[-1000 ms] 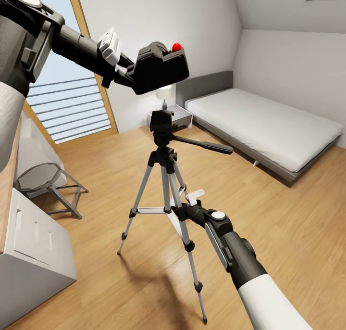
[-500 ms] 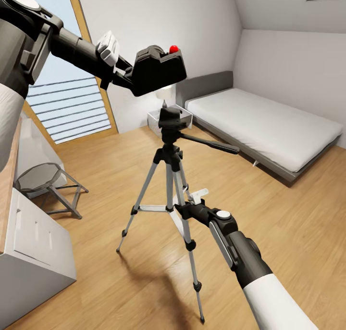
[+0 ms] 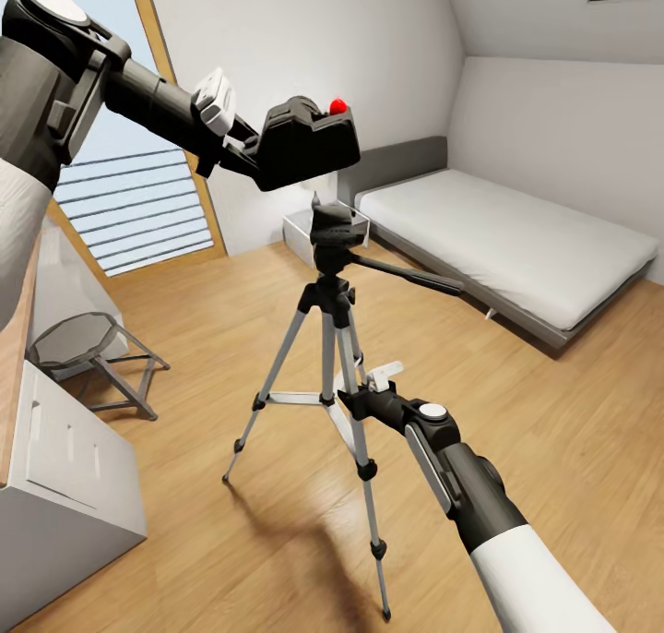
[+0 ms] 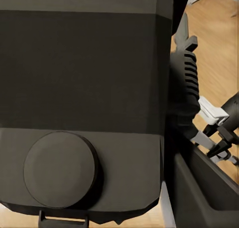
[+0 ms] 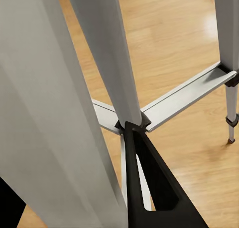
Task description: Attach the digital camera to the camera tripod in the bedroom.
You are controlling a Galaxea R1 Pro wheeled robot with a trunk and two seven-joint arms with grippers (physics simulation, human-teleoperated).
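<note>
Two grips: left gripper [image 3: 247, 150] clamped on the digital camera [image 3: 307, 141], held just above the camera tripod [image 3: 330, 293] head, apart; right gripper [image 3: 355, 399] closed around a tripod leg.

The camera [image 3: 309, 141] is matte black with a bright red button on top. The tripod [image 3: 327, 338] has silver legs, black joints and a black head. The floor [image 3: 572, 421] is warm light wood, the walls [image 3: 304, 33] pale grey, the mattress [image 3: 507, 236] off-white on a grey frame.
</note>
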